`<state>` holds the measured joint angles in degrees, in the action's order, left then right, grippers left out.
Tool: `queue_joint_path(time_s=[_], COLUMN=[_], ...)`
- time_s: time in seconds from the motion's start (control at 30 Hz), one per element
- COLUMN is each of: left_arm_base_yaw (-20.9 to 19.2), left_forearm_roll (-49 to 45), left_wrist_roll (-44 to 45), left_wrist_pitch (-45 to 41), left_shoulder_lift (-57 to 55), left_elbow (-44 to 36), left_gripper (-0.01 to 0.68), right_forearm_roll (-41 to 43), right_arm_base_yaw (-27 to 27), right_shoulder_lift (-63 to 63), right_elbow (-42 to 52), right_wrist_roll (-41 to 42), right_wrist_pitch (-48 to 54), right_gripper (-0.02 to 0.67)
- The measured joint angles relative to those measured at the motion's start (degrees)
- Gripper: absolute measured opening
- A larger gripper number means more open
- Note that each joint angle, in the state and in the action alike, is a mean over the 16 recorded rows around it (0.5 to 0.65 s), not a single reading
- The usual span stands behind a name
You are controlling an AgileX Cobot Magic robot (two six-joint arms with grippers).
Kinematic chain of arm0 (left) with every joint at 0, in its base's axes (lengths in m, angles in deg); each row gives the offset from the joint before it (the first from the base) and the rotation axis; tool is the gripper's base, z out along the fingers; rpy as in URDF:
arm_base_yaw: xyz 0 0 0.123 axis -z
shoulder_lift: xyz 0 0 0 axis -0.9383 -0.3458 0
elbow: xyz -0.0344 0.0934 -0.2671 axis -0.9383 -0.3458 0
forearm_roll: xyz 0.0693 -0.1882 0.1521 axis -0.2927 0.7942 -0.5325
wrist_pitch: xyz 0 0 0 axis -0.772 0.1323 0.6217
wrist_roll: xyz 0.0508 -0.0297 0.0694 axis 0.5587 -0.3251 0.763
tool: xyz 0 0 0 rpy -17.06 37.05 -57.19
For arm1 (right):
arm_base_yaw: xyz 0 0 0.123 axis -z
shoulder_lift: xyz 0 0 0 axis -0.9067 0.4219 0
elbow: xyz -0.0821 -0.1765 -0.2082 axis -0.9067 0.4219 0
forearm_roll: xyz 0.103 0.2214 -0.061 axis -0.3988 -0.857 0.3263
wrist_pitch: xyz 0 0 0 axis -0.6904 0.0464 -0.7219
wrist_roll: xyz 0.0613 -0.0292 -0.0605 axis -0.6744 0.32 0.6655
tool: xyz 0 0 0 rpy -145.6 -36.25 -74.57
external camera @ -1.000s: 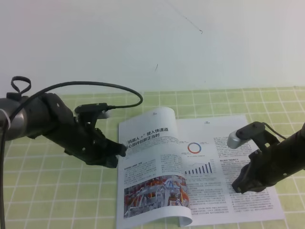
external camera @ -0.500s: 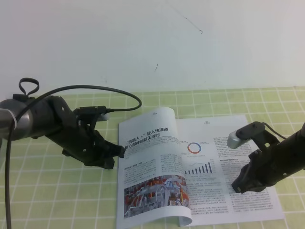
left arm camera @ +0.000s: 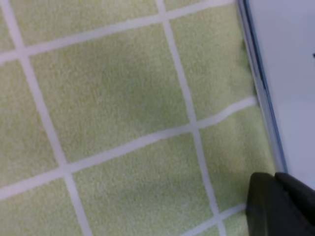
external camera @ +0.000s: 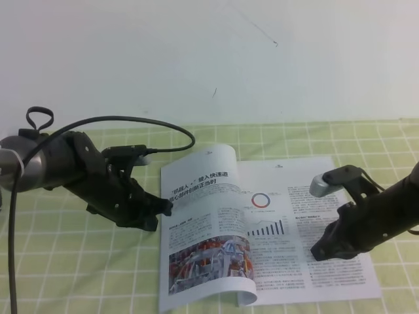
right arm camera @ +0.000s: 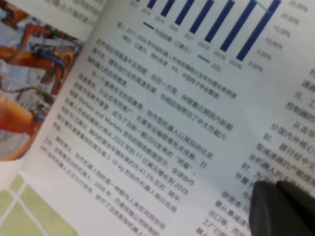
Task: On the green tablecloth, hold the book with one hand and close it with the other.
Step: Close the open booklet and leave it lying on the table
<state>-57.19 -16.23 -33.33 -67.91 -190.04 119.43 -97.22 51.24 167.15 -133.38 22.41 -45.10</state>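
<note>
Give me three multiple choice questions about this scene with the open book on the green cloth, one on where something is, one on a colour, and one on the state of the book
1. Where does the right gripper sit?
A. On the book's right-hand page
B. On the bare cloth left of the book
C. Against the wall

2. What colour are the tall bars of the chart printed on the book?
A. Red
B. Dark blue
C. Yellow

3. What state is the book in?
A. Fully closed
B. Open, with the left pages bowed up in a curl
C. Standing upright on its edge

Answers:
1. A, the high view shows its tip down on the right page, near the text.
2. B, the right wrist view shows dark blue bars.
3. B, both spreads show, and the left pages arch off the green tablecloth, while the left gripper sits at the book's left edge.
</note>
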Motion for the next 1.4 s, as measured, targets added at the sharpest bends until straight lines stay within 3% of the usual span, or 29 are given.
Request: queue_joint_path(time_s=[0.53, 1.07, 1.4], left_arm_base_yaw=[0.0, 0.1, 4.1], left_forearm_roll=[-3.2, -8.6, -5.3], left_wrist_roll=[-0.7, -4.0, 0.2], left_wrist_pitch=[-4.8, -5.6, -2.4], left_shoulder_lift=[-0.5, -1.6, -2.8], left_elbow=[5.7, 6.0, 6.0], left_gripper=[-0.004, -0.004, -0.004], right_forearm_roll=[-2.5, -2.5, -2.5], right_arm_base_yaw=[0.1, 0.1, 0.1], right_shoulder_lift=[1.2, 1.2, 1.3], right_elbow=[-0.6, -0.6, -0.7], right_wrist_roll=[0.0, 0.0, 0.0], right_wrist_pitch=[0.8, 0.9, 1.0], right_gripper=[-0.001, -0.001, -0.001])
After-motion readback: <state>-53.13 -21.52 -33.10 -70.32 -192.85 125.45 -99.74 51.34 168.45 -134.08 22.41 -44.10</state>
